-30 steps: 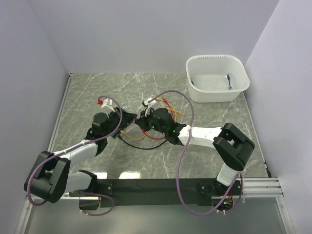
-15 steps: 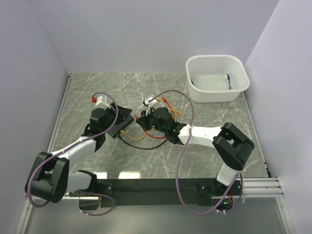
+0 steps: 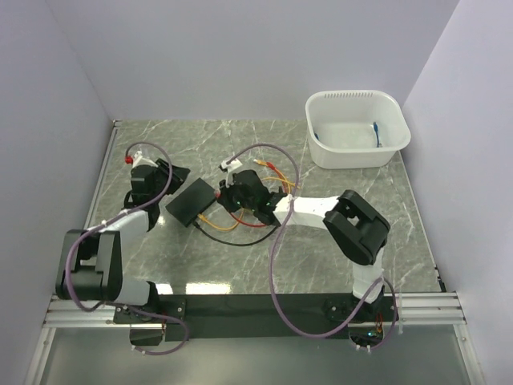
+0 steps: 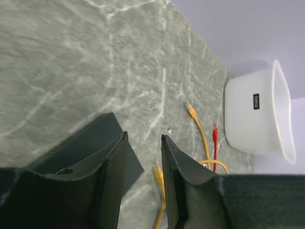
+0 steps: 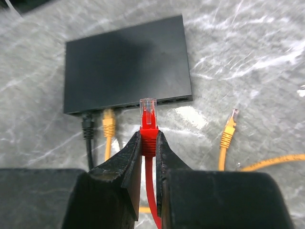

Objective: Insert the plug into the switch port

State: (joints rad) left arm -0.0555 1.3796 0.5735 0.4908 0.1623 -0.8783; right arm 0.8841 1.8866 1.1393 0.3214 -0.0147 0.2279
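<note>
My right gripper (image 5: 148,138) is shut on the ribbed boot of the red plug (image 5: 148,114). Its clear tip points at the near edge of the flat black switch (image 5: 126,67) and stands a little short of the row of switch ports (image 5: 157,101). A black cable (image 5: 87,129) and a yellow plug (image 5: 108,125) sit in ports to the left. From above, the right gripper (image 3: 227,197) is just right of the switch (image 3: 192,202). My left gripper (image 4: 144,138) is open with nothing between its fingers, back-left of the switch (image 4: 93,140).
A loose yellow plug (image 5: 229,130) lies on the marble right of the red one, and yellow and red cables (image 3: 240,223) loop in front of the switch. The white tub (image 3: 353,98) stands at the back right with a blue cable (image 3: 375,133) inside.
The left gripper opened, moved away from above the switch and drew back to the left. The right gripper carried the red plug leftward up to the switch's port edge.
</note>
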